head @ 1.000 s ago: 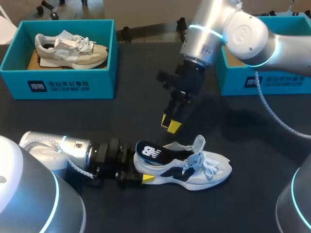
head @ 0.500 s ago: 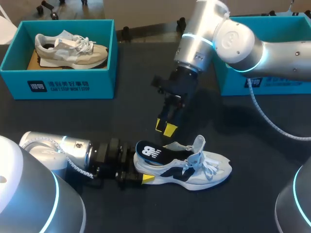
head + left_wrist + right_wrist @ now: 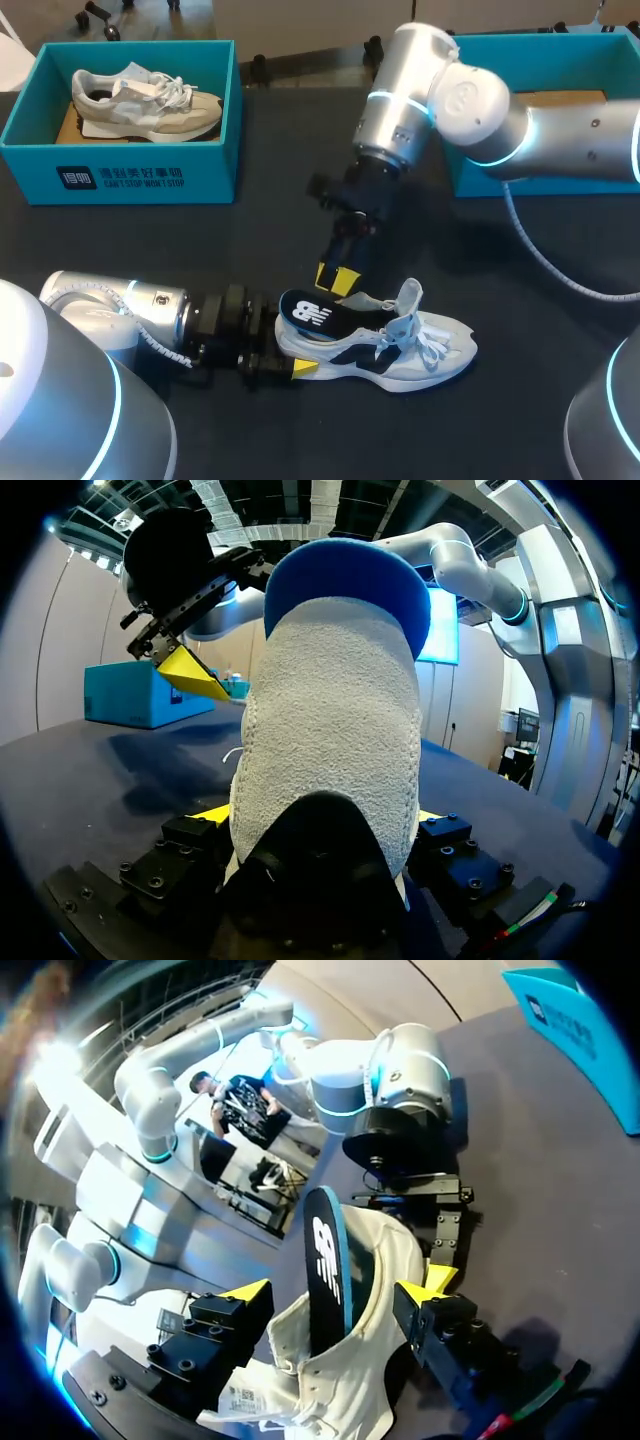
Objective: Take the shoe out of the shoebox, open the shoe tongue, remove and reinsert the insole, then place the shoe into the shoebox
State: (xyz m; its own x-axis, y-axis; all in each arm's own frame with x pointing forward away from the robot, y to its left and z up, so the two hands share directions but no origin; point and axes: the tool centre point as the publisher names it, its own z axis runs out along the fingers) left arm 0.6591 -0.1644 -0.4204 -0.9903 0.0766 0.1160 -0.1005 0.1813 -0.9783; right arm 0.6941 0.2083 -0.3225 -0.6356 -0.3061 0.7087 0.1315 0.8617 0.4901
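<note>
The shoe [image 3: 400, 345] lies on the table [image 3: 200, 250], heel at nine o'clock and toe at three, heel clamped by the left gripper [image 3: 298, 366], while the spread-fingered right gripper [image 3: 336, 280] hangs just beyond the raised insole [image 3: 315, 318], at its twelve o'clock.

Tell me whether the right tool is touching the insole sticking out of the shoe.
Apart. The right wrist view shows the insole standing between the right tool's open fingers, with clear gaps on both sides.

Left tool [image 3: 296, 357] at shoe [image 3: 420, 355] heel, right tool [image 3: 335, 279] above insole [image 3: 310, 317]
</note>
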